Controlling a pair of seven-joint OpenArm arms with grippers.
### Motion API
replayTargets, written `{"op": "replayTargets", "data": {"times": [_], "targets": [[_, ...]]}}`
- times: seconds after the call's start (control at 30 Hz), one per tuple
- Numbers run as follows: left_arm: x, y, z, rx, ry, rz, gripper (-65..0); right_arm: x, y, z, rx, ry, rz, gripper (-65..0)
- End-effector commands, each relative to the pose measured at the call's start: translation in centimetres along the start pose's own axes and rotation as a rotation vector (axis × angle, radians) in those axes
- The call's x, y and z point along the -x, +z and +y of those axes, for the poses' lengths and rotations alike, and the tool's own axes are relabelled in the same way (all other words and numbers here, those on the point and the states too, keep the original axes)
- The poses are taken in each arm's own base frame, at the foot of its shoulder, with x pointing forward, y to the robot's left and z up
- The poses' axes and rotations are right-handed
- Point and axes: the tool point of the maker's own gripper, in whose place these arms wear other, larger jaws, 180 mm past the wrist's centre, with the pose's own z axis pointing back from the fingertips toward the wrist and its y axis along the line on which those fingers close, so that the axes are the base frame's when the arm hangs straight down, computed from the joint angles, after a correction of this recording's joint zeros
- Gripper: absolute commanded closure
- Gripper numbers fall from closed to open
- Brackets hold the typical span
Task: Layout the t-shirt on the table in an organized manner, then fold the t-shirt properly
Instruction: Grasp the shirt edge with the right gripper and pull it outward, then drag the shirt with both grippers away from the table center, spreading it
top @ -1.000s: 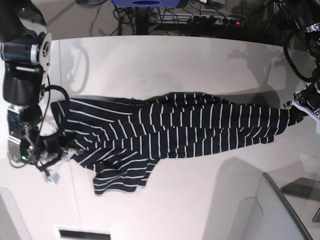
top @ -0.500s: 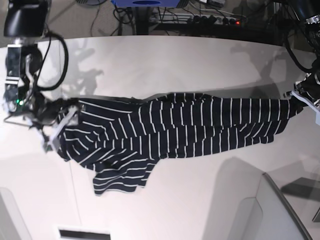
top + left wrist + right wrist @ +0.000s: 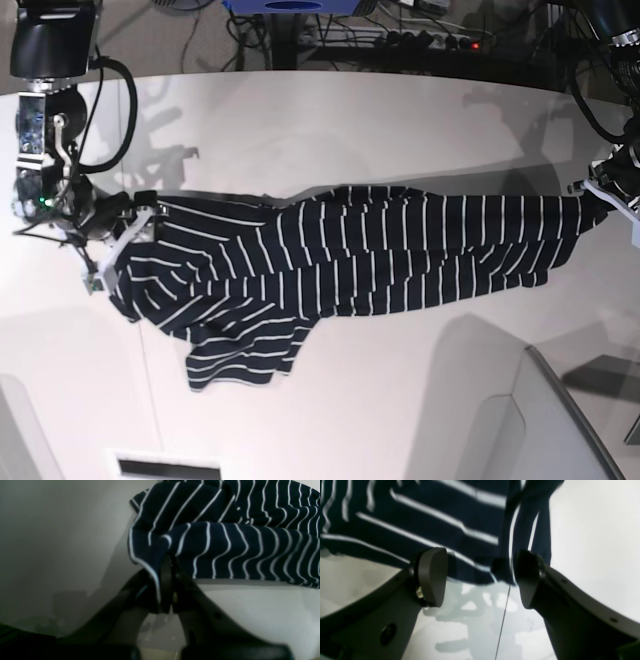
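Striped t-shirt (image 3: 350, 255) lies stretched across the middle of the white desk (image 3: 330, 130), running from one arm to the other in the base view. Its fabric is dark navy, nearly black, with thin white stripes set at even spacing. The long body of the shirt is pulled out lengthwise but not flat: folds run along it, the stripes bend and wave over the creases, and the upper edge is rolled over on itself. At the base view's left end the cloth bunches, and a loose flap, also striped, hangs toward the near edge of the desk.

The left gripper (image 3: 168, 580) has its jaws pressed together on a pinch of the shirt's end; in the left wrist view the hem with its white edge stripe is squeezed between the dark pads, and the fabric rises from there in two stacked folds (image 3: 225, 542).

The right gripper (image 3: 480, 577) stands with its jaws wide apart, holding nothing. In the right wrist view the shirt's edge (image 3: 432, 525) lies on the desk just beyond the two rounded pads, with a narrow fold of cloth close by the right-hand pad. A thin seam line (image 3: 503, 620) in the desk runs between the jaws.
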Motion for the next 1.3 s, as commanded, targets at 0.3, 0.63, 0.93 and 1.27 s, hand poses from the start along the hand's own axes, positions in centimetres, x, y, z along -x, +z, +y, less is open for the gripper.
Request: {"op": "replayTargets", "data": {"times": [0.3, 0.63, 0.93, 1.27], "targets": [[-1.5, 0.5, 0.4, -0.006, -0.014, -0.043, 0.0, -1.0, -1.3, 0.7, -0.067, 0.026, 0.002, -38.7], [-1.1, 0.5, 0.5, -0.008, -0.011, -0.035, 0.0, -0.6, -0.1, 2.4, -0.096, 0.084, 0.053, 0.0], [-1.5, 0.7, 0.5, -0.011, -0.02, -0.042, 0.0, -3.2, 6.4, 3.3, -0.006, 0.18, 0.024, -0.6], [-6.7, 2.3, -1.1, -0.005, -0.081, -0.178, 0.0, -8.8, 8.5, 3.2, 0.037, 0.172, -0.079, -0.6]]}}
